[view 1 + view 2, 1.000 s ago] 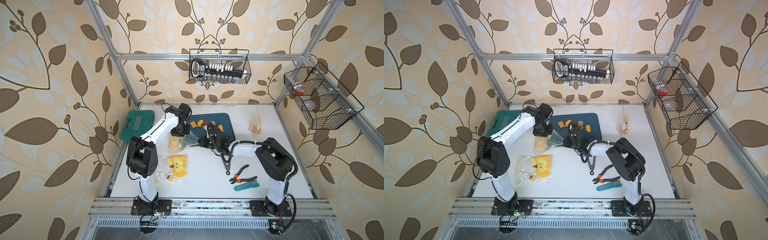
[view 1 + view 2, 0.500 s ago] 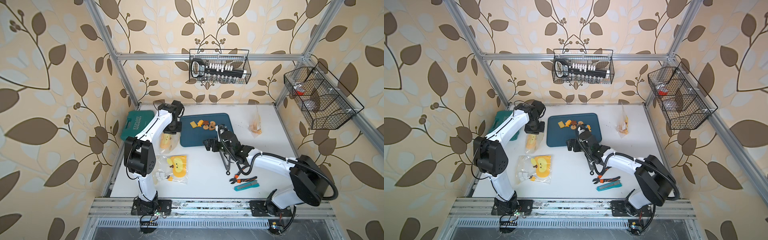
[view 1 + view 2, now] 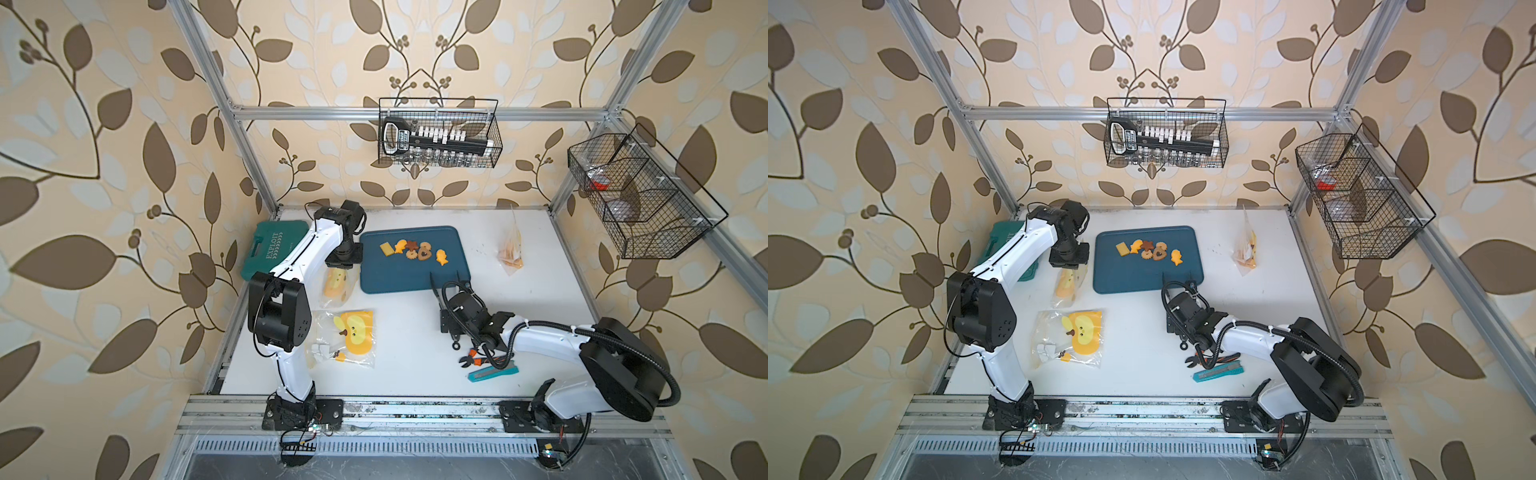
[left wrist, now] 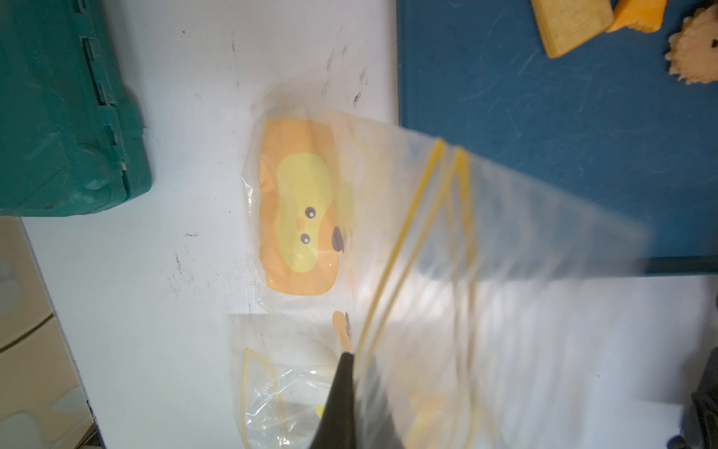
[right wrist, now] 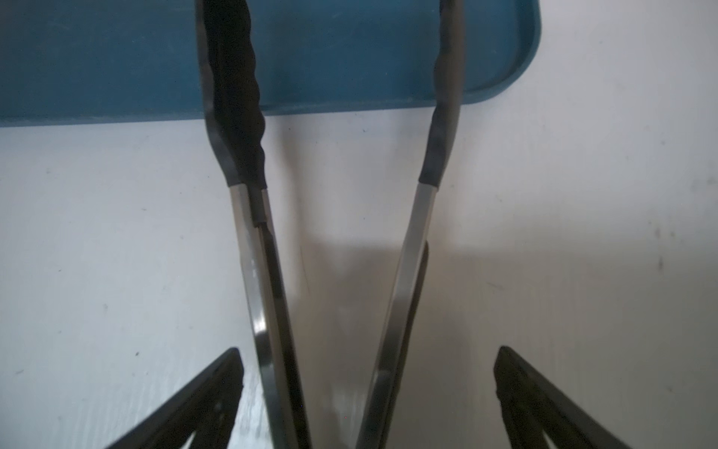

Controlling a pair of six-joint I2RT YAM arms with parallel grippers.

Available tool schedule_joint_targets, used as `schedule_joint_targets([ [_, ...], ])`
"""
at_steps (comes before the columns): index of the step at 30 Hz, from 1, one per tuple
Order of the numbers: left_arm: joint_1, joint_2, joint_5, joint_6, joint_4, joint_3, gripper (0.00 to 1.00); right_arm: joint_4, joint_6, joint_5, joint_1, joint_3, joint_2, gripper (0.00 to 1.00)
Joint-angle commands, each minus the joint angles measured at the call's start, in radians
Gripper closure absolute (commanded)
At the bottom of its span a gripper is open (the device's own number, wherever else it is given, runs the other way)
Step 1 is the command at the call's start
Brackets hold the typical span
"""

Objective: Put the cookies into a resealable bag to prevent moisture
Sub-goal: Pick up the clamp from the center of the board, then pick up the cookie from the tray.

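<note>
1. The right end effector (image 5: 369, 350) has its jaws wide apart. A pair of steel tongs with black rubber tips (image 5: 254, 280) lies between its fingers (image 5: 217, 388), and in the right wrist view they do not touch the arms of the tongs.
2. The cookies (image 3: 415, 250), small orange, yellow and brown biscuits, lie in a short row on the dark blue rectangular plastic tray (image 3: 395, 278). They are ahead of the tongs' tips, near the side of the tray far from this end effector.
3. The long axis of the tongs points into the tray, and the row runs across it. The orange fish-shaped cookie (image 3: 441, 257) at the end of the row is nearest to the tips.
4. The left end effector (image 3: 344, 262) is clamped on the clear resealable bag with a yellow duck print (image 3: 337, 284). The bag hangs under it, just beside the tray. Its mouth is blurred, so I cannot tell how far it is open.
5. I judge that the right arm should do the pick. It must first close on the tongs and then go forward.
6. The white counter (image 3: 415, 332) is flat. Only bare tray lies between the tips and the row. Orange-handled pliers (image 3: 478, 357) lie behind the right end effector.
</note>
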State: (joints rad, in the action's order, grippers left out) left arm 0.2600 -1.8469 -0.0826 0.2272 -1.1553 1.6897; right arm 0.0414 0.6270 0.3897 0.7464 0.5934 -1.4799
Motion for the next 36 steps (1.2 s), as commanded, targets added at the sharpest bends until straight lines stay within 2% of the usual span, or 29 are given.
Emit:
schedule_joint_targets([
  [1,-0.013,-0.005,0.018,-0.021,-0.004,-0.002,1.00,-0.160,-0.031,0.054,0.007,-0.016,-0.050,0.00],
  [4,-0.015,-0.008,0.026,-0.022,0.002,-0.009,1.00,-0.229,-0.029,0.075,0.005,-0.025,-0.100,0.06],
  [7,-0.018,-0.011,0.031,-0.022,0.007,-0.015,1.00,-0.261,-0.035,0.078,0.007,-0.033,-0.119,0.17],
  [10,-0.021,-0.015,0.043,-0.022,0.010,-0.016,1.00,-0.267,-0.046,0.073,0.007,-0.054,-0.052,0.26],
  [13,-0.022,-0.018,0.053,-0.024,0.013,-0.019,1.00,-0.198,-0.082,0.066,0.000,-0.035,0.020,0.31],
  [17,-0.024,-0.018,0.068,-0.026,0.016,-0.021,1.00,-0.081,-0.143,-0.064,-0.064,0.027,0.092,0.31],
  [21,-0.024,-0.015,0.076,-0.026,0.020,-0.028,1.00,0.103,-0.205,-0.191,-0.161,0.157,0.087,0.32],
  [27,-0.025,-0.023,0.083,-0.030,0.018,-0.021,1.00,0.403,-0.315,-0.350,-0.279,0.424,-0.056,0.32],
  [36,-0.027,-0.023,0.089,-0.032,0.020,-0.027,1.00,0.529,-0.404,-0.372,-0.317,0.699,-0.299,0.39],
])
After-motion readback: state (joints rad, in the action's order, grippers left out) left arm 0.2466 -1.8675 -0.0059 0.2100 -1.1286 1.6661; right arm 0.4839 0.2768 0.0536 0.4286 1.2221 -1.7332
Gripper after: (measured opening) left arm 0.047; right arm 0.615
